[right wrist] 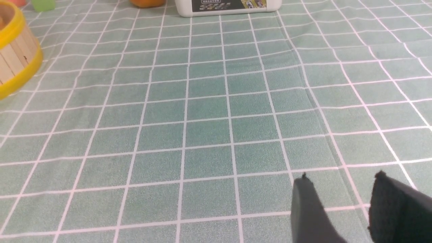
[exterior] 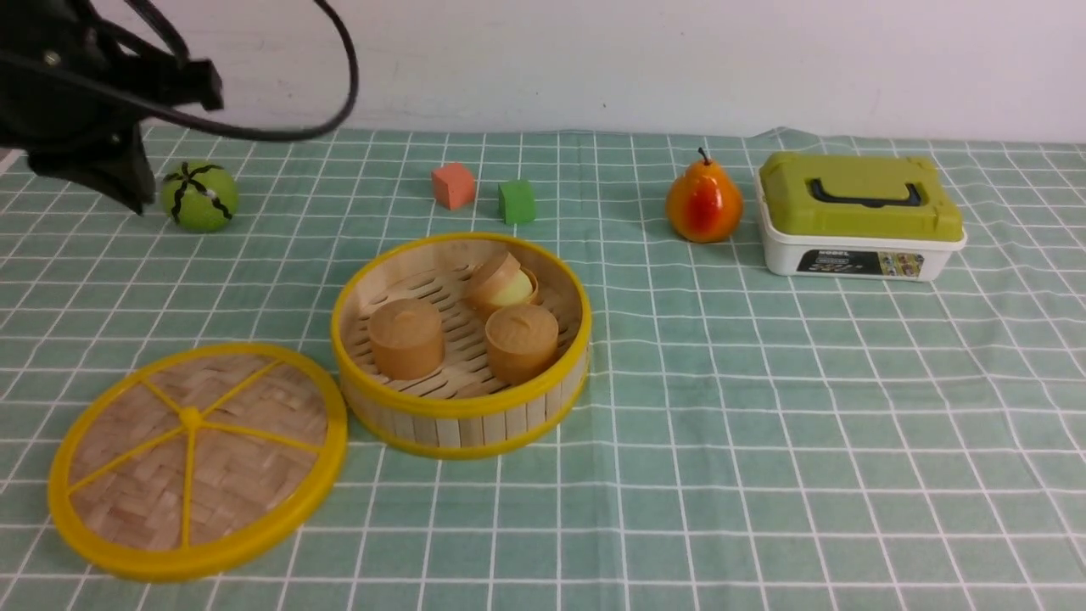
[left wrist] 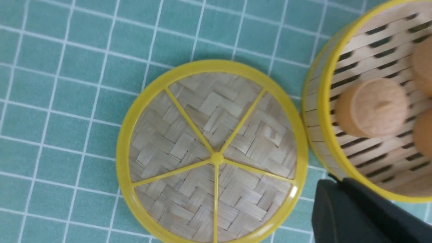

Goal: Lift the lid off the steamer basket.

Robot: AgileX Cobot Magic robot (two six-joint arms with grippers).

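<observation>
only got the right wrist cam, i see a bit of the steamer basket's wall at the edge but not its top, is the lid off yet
observer: Yes. The lid lies flat on the tablecloth, next to the steamer basket, on the robot's left of it and a little nearer the robot.
operator: ok so the basket's open, anything inside
observer: Three round tan pieces sit on its slatted floor. The one at the back is tilted and shows a pale yellow inside.
</observation>
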